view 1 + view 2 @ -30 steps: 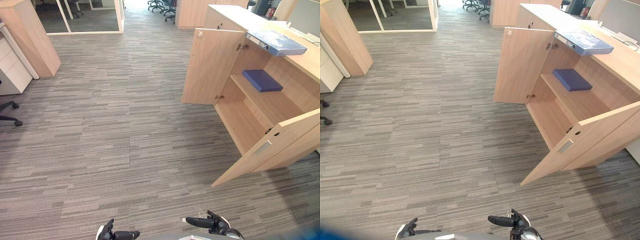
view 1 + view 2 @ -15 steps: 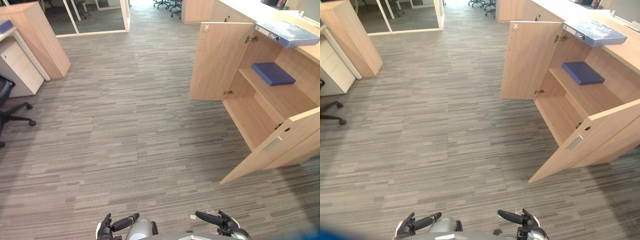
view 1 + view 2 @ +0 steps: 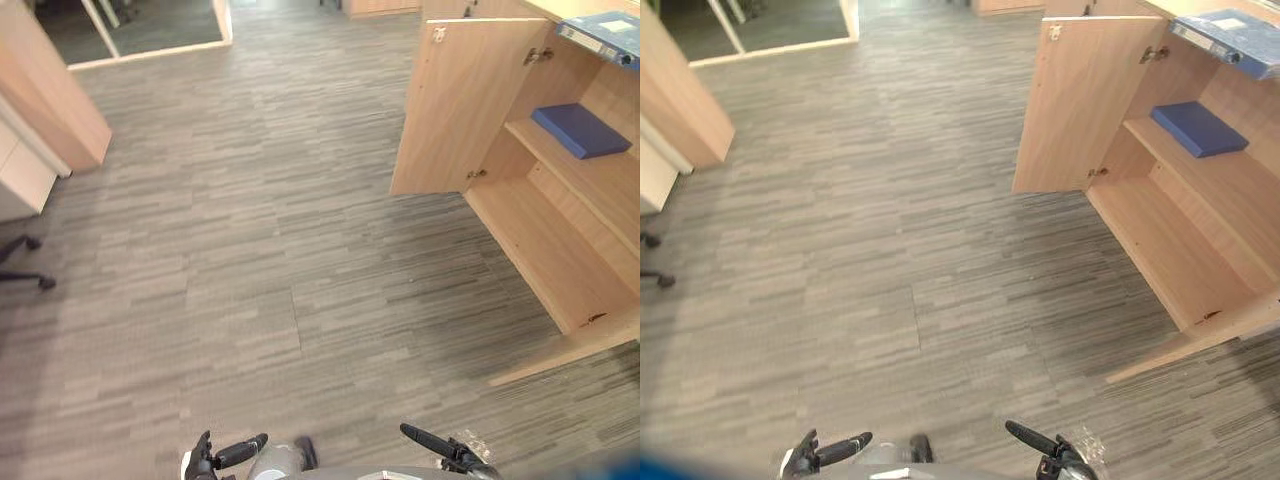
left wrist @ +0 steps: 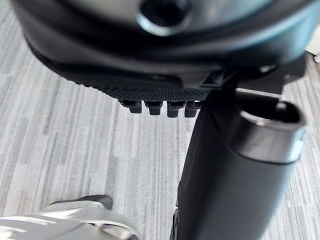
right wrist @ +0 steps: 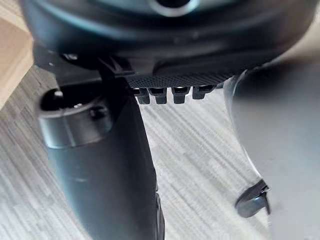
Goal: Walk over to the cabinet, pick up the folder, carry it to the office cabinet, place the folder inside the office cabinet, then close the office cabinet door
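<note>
A dark blue folder (image 3: 580, 130) lies flat on the middle shelf of the open wooden office cabinet (image 3: 545, 235) at the right. The cabinet's left door (image 3: 460, 100) stands wide open; the right door's lower edge (image 3: 565, 352) juts out over the carpet. A light blue binder (image 3: 612, 24) rests on the cabinet's top. My left hand (image 3: 215, 457) and right hand (image 3: 445, 452) hang low at the bottom of the eye views, far from the cabinet. Both are open and empty, with fingers (image 4: 159, 106) straight over the grey carpet.
A tall wooden cabinet (image 3: 45, 100) and a white drawer unit (image 3: 15, 170) stand at the left, with an office chair's base (image 3: 22, 268) beside them. A glass partition (image 3: 150, 30) is at the back. Striped grey carpet lies between me and the office cabinet.
The whole picture has shifted: the camera has moved forward and the cabinet now sits larger at the right edge. Both hands stay low and empty.
</note>
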You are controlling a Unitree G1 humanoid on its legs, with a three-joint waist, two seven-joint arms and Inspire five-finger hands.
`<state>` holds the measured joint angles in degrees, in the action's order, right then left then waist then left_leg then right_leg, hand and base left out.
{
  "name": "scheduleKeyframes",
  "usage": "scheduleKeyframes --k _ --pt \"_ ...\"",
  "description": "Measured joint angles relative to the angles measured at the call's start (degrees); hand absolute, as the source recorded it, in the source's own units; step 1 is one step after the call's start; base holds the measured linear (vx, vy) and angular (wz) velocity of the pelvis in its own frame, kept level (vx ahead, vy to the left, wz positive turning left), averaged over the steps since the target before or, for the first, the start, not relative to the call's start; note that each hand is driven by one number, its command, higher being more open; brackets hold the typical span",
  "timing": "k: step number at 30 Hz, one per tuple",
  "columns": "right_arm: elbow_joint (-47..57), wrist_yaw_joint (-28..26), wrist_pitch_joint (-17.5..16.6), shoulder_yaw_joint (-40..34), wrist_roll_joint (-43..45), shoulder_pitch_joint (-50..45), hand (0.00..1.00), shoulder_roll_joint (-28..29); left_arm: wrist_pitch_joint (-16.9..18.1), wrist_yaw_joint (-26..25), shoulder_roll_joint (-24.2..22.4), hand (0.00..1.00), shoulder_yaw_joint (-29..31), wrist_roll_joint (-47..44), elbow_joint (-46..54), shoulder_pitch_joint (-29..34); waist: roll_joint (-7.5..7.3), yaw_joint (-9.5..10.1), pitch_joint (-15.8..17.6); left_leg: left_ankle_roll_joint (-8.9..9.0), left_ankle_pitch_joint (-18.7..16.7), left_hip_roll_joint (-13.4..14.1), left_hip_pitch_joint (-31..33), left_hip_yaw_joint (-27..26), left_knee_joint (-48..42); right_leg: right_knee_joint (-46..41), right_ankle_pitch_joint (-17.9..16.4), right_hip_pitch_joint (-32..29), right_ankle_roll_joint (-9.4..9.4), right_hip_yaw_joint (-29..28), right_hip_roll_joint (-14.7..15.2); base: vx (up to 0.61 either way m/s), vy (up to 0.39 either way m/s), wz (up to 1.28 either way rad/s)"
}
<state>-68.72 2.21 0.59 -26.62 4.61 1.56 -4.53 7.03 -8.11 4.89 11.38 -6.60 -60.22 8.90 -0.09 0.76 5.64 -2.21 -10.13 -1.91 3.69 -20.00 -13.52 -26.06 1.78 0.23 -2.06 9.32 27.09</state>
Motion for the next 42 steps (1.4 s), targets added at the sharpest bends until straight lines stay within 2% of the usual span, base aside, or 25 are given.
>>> scheduleKeyframes --k 1,2,3,5,6,8,9,10,11,12,13,19,21,22,23,24,25,26,27,28,31,33,35,38,42 --pt "0.7 0.1 -0.1 0.0 0.0 0.0 1.0 -0.7 0.0 0.0 -0.1 1.0 -0.6 0.0 0.1 -0.1 0.38 -0.24 0.0 -0.65 -0.2 -0.7 -1.9 -0.1 1.0 -6.1 0.8 -2.0 3.25 2.2 1.9 0.41 0.374 0.0" --pt "1.7 0.3 -0.1 0.3 0.0 0.3 1.0 -1.6 0.0 0.1 -0.1 1.0 -1.6 0.0 -0.1 -0.3 1.13 -1.2 0.5 -1.66 -0.8 -1.7 -5.9 0.0 2.6 -20.7 0.1 -5.7 6.47 6.9 4.8 0.31 0.239 0.04" --pt "2.1 0.5 -0.1 0.9 0.2 0.6 1.0 -2.1 -0.1 0.4 -0.1 1.0 -2.3 0.1 -0.3 -0.3 1.44 -1.72 0.8 -1.67 -0.8 -1.9 -9.9 0.2 4.1 -30.8 -2.7 -7.9 6.87 11.6 5.5 0.3 0.203 0.02" --pt "2.0 0.7 -0.1 1.5 0.2 1.1 1.0 -2.0 -0.1 1.0 0.1 1.0 -3.7 0.5 -0.5 -0.6 1.64 -1.82 1.0 -1.6 -0.8 -1.4 -13.6 0.3 4.4 -34.9 -9.3 -10.3 5.4 19.0 3.6 0.27 0.073 -0.13" --pt "2.3 0.6 -0.1 2.0 0.6 1.6 1.0 -1.9 -0.2 1.1 0.3 1.0 -4.8 0.5 -0.9 -1.3 1.96 -1.85 1.8 -0.55 -1.1 -1.1 -15.7 0.1 4.2 -31.7 -12.0 -11.6 5.42 23.4 0.8 0.27 0.005 -0.18" --pt "2.9 0.5 -0.2 3.4 1.7 1.7 1.0 -1.5 -0.2 1.2 0.2 1.0 -5.8 0.5 -1.3 -2.2 2.58 -2.21 3.2 1.52 -2.2 -0.3 -18.5 0.1 4.1 -20.7 -13.0 -12.6 5.96 30.1 -5.1 0.26 -0.054 -0.19" --pt "2.8 0.5 0.0 4.3 2.4 1.6 1.0 -0.3 -0.2 1.3 0.7 1.0 -5.7 0.4 -1.3 -2.2 1.48 -2.27 3.4 2.41 -2.8 -1.3 -19.5 0.1 4.4 -9.6 -9.3 -12.7 6.73 34.5 -9.0 0.25 -0.091 -0.21" --pt "2.6 0.5 0.1 4.8 2.5 1.3 1.0 0.6 -0.2 1.4 1.7 1.0 -5.4 0.4 -1.3 -2.2 -0.8 -2.29 3.1 2.96 -3.1 -3.3 -20.3 0.2 4.9 -0.8 -6.5 -12.7 13.21 37.2 -11.7 0.26 -0.125 -0.34" --pt "2.4 0.3 0.3 5.4 2.5 1.3 1.0 0.5 -0.3 1.2 1.3 1.0 -5.1 0.3 -1.5 -2.2 -0.68 -1.74 2.9 3.08 -3.2 -3.5 -20.7 0.0 5.5 2.7 -8.0 -11.3 14.55 38.2 -13.5 0.28 -0.106 -0.87" --pt "2.2 0.2 0.3 5.3 2.9 3.1 1.0 0.4 -0.7 1.1 -0.6 1.0 -4.7 0.3 -2.0 -2.6 2.17 -1.65 3.6 3.32 -3.3 -2.1 -20.1 0.3 6.2 8.1 -5.9 -11.7 14.33 36.7 -17.5 0.3 -0.112 -0.9" --pt "2.1 0.3 0.0 5.2 3.0 3.5 1.0 0.3 -1.0 1.1 -0.9 1.0 -4.1 0.3 -2.1 -3.2 2.81 -1.85 4.0 3.43 -3.7 -1.8 -19.9 0.0 6.6 9.2 -5.7 -11.8 14.42 36.1 -18.7 0.21 -0.071 -0.77" --pt "0.6 0.1 0.4 1.6 4.6 2.0 1.0 2.2 -1.1 1.9 -2.4 1.0 -3.1 0.9 -2.0 -5.5 0.8 -3.12 4.5 2.6 -4.8 1.5 -23.0 -0.8 7.5 6.8 -10.2 -10.2 11.89 35.5 -22.3 0.14 -0.088 -0.16" --pt "0.4 0.0 0.5 -1.6 5.2 0.4 1.0 3.0 -1.6 2.3 -2.0 1.0 -0.8 0.9 -2.4 -5.2 -0.59 -3.76 3.6 2.24 -5.2 4.1 -18.7 -3.0 -4.6 9.4 -11.3 -7.9 9.98 36.1 -23.6 0.19 -0.217 -0.28" --pt "0.5 -0.1 0.5 -2.3 5.7 -0.4 1.0 3.0 -1.6 2.2 -2.0 1.0 -0.1 0.4 -2.5 -5.0 -0.47 -3.8 3.5 2.22 -5.2 5.6 -17.1 -3.4 -10.3 11.3 -11.0 -6.7 9.43 36.0 -24.4 0.16 -0.251 -0.35" --pt "0.5 -0.3 0.4 -3.8 7.0 -1.6 1.0 2.4 -1.7 2.1 -2.2 1.0 1.3 -0.5 -2.5 -4.7 0.76 -3.94 3.2 2.01 -4.2 9.3 -13.2 -4.2 -22.4 15.1 -10.4 -4.3 8.5 35.5 -27.2 0.13 -0.17 -0.51" --pt "0.4 -0.3 0.5 -3.6 6.9 -2.6 1.0 1.4 -1.8 1.8 -2.3 1.0 1.2 -1.2 -2.4 -4.6 1.74 -3.53 2.9 2.51 -0.3 13.1 -9.8 -4.8 -32.6 18.3 -11.2 -1.5 7.22 34.7 -29.7 0.17 -0.144 -0.61" --pt "0.4 -0.3 0.5 -3.6 6.9 -3.1 1.0 1.1 -1.8 1.7 -2.0 1.0 1.0 -1.3 -2.4 -4.1 2.34 -2.69 2.8 2.29 0.6 14.6 -8.2 -4.6 -36.1 18.1 -13.8 -0.7 3.63 35.1 -30.1 0.24 -0.04 -0.78" --pt "0.3 -0.2 0.7 -3.5 6.8 -3.3 1.0 -0.7 -1.4 1.5 -3.5 1.0 0.8 -1.9 -1.6 -3.7 4.95 -2.62 2.3 2.47 -2.0 18.8 -4.7 -4.8 -41.7 6.9 -16.9 -2.3 9.33 33.9 -26.9 0.25 0.074 -0.46" --pt "0.2 0.0 1.0 -3.5 6.7 -3.4 1.0 -1.0 -1.0 1.1 -3.5 1.0 1.1 -2.1 -0.8 -4.4 4.07 -3.39 3.8 4.36 -5.8 21.2 -1.6 -4.8 -45.7 1.9 -19.8 -2.8 8.28 29.4 -24.8 0.24 0.095 -0.41" --pt "0.0 0.2 1.2 -3.4 6.7 -3.4 1.0 -1.1 -1.0 1.0 -3.8 1.0 0.9 -2.4 -0.6 -4.9 4.25 -3.17 3.8 5.09 -6.8 21.2 0.0 -3.6 -44.8 3.0 -19.7 -2.1 8.28 28.6 -25.5 0.25 0.04 -0.49" --pt "-1.2 0.2 1.3 -1.8 4.9 -1.1 1.0 0.0 -0.8 0.3 -2.7 1.0 1.0 -3.1 1.0 -5.7 1.29 -2.02 4.8 5.69 -8.0 16.0 6.4 2.9 -31.9 10.1 -16.5 1.4 8.34 23.4 -27.2 0.23 -0.097 -0.92" --pt "-1.3 0.0 1.0 1.1 4.4 0.0 1.0 0.1 -0.5 -0.2 -2.5 1.0 1.0 -4.2 1.6 -5.7 0.42 -1.26 5.2 7.59 -6.3 11.7 7.2 12.0 -13.2 15.4 -14.6 4.7 7.82 18.3 -28.8 0.2 -0.066 -1.15" --pt "-1.1 0.0 0.5 3.3 4.4 0.5 1.0 0.2 -0.1 -0.2 -2.7 1.0 1.2 -5.4 1.5 -5.6 0.67 -1.15 5.2 9.33 -2.8 11.9 7.8 18.4 -2.7 17.2 -14.4 6.9 7.7 14.8 -30.3 0.25 0.013 -1.05" --pt "-0.8 0.1 0.4 5.4 4.3 0.2 1.0 0.5 0.0 -0.3 -2.8 1.0 1.9 -6.5 1.4 -5.0 0.85 -0.8 5.1 11.9 1.4 12.5 8.1 23.0 3.4 19.8 -14.5 10.7 7.41 10.3 -31.7 0.29 0.072 -0.83" --pt "-0.6 0.0 0.3 5.4 4.3 -0.5 1.0 1.5 -0.1 -0.2 -2.7 1.0 3.5 -6.3 -0.2 -4.8 0.56 -0.82 2.9 9.39 10.5 9.4 7.9 25.5 2.6 20.4 -16.1 11.9 4.16 4.8 -29.7 0.39 0.174 -0.72"
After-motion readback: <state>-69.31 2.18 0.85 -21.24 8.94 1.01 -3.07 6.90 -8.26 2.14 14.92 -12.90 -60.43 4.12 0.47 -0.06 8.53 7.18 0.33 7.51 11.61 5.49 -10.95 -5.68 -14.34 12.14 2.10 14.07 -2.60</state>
